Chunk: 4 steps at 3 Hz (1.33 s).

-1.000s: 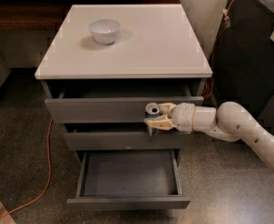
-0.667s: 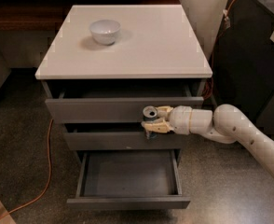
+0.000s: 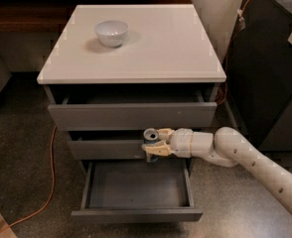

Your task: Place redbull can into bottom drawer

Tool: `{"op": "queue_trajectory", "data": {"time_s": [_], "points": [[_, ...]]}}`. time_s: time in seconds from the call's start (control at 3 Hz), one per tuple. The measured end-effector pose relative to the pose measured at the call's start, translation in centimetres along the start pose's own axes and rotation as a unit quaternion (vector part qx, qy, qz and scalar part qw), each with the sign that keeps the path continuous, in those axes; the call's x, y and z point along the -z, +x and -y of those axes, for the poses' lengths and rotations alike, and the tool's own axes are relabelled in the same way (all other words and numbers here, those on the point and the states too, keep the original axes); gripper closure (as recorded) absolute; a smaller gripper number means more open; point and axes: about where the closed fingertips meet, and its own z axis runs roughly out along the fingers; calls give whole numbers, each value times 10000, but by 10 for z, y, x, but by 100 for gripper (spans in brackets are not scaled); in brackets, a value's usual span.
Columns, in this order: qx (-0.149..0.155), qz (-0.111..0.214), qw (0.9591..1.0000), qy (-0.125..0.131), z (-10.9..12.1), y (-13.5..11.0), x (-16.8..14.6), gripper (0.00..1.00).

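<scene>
My gripper [image 3: 154, 143] is clamped around the redbull can [image 3: 150, 134], upright at frame centre, just above the open bottom drawer [image 3: 136, 215], ready for lowering in.

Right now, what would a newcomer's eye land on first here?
First, the white arm on the right, its end effector closed on the redbull can, which is upright in front of the middle drawer. Just below it, the bottom drawer is pulled wide open. Then the white bowl, toward the back left of the cabinet top.
</scene>
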Motion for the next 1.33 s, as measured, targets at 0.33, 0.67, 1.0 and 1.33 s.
{"op": "queue_trajectory", "data": {"time_s": [0.33, 0.67, 1.0, 1.33], "points": [[-30, 144, 9998, 97, -13, 30, -14, 100], [160, 228, 9995, 132, -24, 58, -25, 100], [435, 143, 9989, 53, -29, 84, -34, 100], [495, 118, 9986, -152, -36, 113, -46, 100]]}}
